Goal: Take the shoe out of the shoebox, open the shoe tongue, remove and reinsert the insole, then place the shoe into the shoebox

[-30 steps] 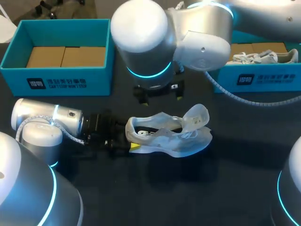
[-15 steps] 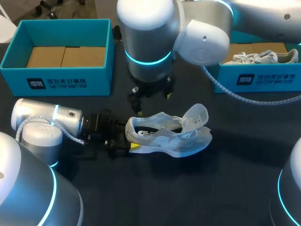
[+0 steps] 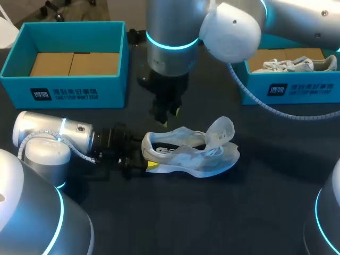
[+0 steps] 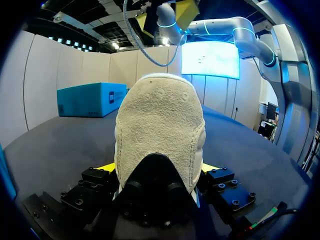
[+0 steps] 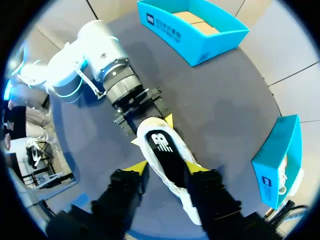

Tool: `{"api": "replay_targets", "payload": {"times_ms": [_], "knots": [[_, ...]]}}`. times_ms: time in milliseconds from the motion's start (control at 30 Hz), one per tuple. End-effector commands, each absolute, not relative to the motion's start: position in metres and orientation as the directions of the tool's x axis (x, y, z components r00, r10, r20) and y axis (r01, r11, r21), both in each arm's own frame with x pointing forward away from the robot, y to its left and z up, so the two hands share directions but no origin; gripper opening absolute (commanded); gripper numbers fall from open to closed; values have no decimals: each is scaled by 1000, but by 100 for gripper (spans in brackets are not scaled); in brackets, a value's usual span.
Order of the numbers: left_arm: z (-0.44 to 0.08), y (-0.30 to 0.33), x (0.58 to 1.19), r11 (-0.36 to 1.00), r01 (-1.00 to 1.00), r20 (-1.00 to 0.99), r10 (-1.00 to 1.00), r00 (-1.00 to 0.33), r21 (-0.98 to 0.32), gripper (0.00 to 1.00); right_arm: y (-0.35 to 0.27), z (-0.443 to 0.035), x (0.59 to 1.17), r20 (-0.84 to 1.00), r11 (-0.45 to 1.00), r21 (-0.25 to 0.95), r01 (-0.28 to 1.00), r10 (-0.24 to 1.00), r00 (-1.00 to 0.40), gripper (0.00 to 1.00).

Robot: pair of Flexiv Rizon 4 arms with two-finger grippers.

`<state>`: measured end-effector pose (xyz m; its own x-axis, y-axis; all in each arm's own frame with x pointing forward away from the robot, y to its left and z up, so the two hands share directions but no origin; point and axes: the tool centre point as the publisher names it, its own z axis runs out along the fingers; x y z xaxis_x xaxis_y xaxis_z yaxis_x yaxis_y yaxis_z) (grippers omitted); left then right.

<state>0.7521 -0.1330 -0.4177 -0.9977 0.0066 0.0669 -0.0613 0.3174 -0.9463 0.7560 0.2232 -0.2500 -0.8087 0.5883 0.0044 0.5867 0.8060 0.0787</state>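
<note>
Left claw (image 4: 159,169) clenched on the heel of the shoe (image 3: 191,151), holding it upright on the table (image 3: 239,212), probably as an anchor. Insole (image 5: 165,150) exposed, still seated. Right claw (image 3: 166,116) closing, poised above the heel opening, likely for insole extraction. Shoebox (image 3: 64,90) beyond; shoe outside it.

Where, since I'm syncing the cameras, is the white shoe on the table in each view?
Head view: shoe at the table's middle, heel in the left gripper.
Left wrist view: shoe heel-on, filling the space between its fingers.
Right wrist view: shoe under the closing right gripper.
Shared landmark: the blue shoebox holding another shoe, in all three.
</note>
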Motion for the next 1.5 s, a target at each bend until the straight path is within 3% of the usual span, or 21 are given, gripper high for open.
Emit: {"api": "replay_targets", "payload": {"times_ms": [33,1100,1500], "knots": [[-418,-133,750,318,-62,67,5,-998,-946,0,217,-252,757,56,805,89,587,584,-810,0],[-418,-133,750,318,-62,67,5,-998,-946,0,215,-253,757,60,800,86,594,591,-804,0],[-418,-133,750,318,-62,67,5,-998,-946,0,201,-279,754,-19,891,85,445,448,-894,0]]}}
